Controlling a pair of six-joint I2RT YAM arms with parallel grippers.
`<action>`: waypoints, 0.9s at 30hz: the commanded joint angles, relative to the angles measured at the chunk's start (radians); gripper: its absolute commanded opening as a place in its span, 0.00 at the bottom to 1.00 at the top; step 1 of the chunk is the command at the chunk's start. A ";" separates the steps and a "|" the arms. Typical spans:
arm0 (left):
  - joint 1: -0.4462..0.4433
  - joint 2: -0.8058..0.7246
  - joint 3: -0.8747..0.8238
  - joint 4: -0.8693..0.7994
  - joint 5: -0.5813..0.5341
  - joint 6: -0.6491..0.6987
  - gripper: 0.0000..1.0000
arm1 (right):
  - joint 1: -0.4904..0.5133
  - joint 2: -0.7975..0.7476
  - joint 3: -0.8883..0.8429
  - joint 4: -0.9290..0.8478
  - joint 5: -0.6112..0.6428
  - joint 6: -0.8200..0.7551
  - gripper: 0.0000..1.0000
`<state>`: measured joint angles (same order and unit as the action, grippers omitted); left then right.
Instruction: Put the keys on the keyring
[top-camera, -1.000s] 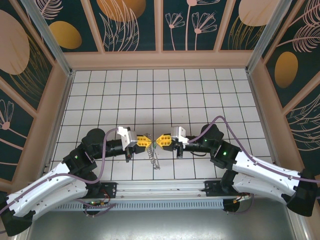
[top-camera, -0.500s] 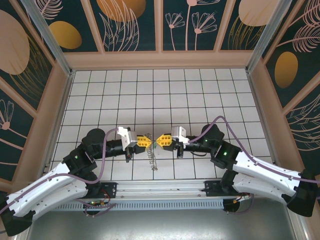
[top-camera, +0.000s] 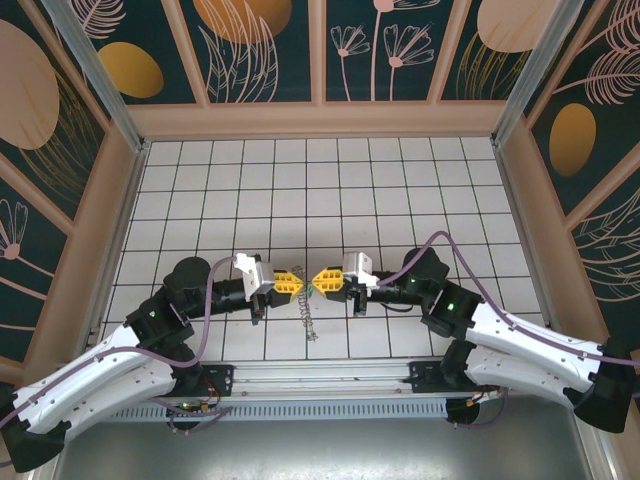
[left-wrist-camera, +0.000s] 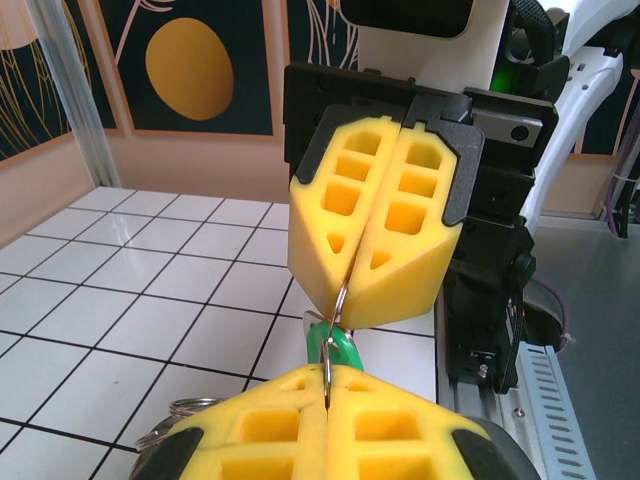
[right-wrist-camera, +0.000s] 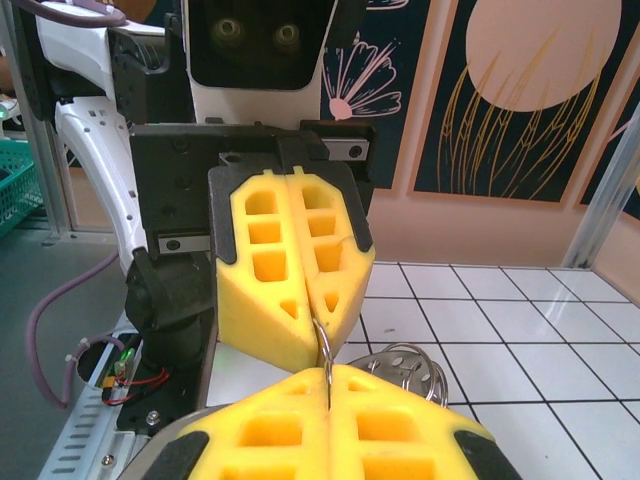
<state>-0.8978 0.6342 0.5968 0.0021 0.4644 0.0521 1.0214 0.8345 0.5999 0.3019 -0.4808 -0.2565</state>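
Facing tip to tip above the tabletop (top-camera: 400, 180), your left gripper (top-camera: 299, 284) and right gripper (top-camera: 316, 281) each keep jaws clenched on the keyring (top-camera: 308, 314), with the green key (left-wrist-camera: 338, 350) between them.

My yellow foam jaws show rows of squarish cut-outs, framed in black. Small bright green key (left-wrist-camera: 336, 348); thin silvery coiled wire keyring (right-wrist-camera: 415, 372). White tiled surface (top-camera: 400, 200), dark grid lines. Teal wall panels (top-camera: 265, 60), orange discs, pale leaf drawings.
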 joint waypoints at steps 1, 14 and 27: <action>-0.002 -0.003 0.021 0.029 0.018 0.018 0.00 | 0.010 0.000 0.037 0.011 -0.020 -0.001 0.00; -0.002 -0.005 0.020 0.029 0.020 0.018 0.00 | 0.012 0.001 0.040 0.013 -0.011 0.002 0.00; -0.003 -0.004 0.020 0.030 0.033 0.018 0.00 | 0.011 -0.019 0.027 0.005 0.025 -0.002 0.00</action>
<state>-0.8978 0.6350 0.5968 -0.0040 0.4717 0.0521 1.0241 0.8330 0.6018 0.3016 -0.4709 -0.2565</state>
